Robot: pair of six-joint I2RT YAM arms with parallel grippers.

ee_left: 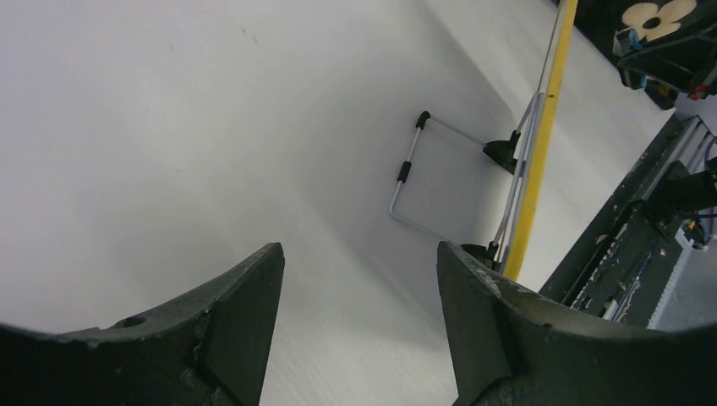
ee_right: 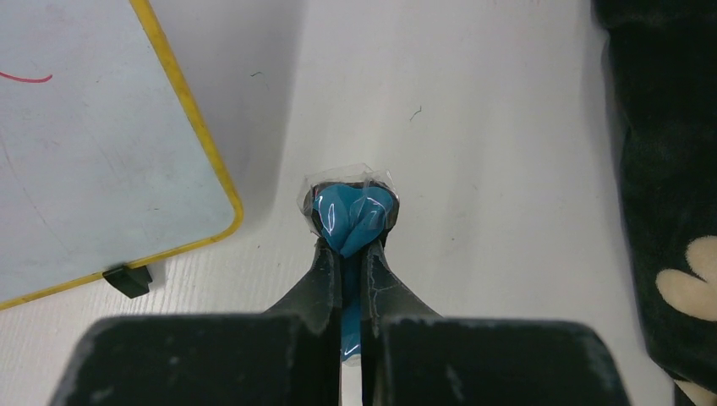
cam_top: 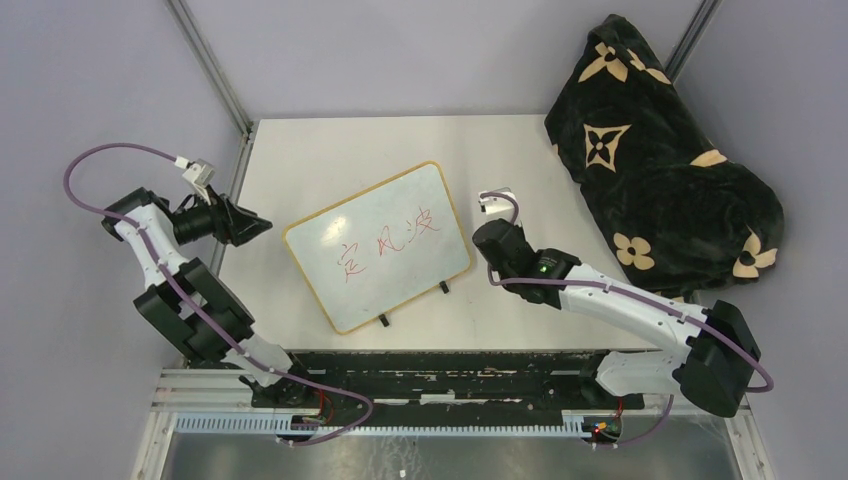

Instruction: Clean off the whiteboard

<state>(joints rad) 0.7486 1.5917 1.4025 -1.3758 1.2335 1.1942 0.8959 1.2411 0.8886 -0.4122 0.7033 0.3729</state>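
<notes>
We list the whiteboard (cam_top: 378,246) at centre, red writing on it, long axis running near-left to far-right. The right gripper (ee_right: 353,233), clamped on a blue wad (ee_right: 351,210), sits just off the board's right corner, so we judge the wipe must go leftward onto it. The left gripper (ee_left: 359,254), fingers apart and empty, is near the left corner; both arms lie about equally close.
</notes>
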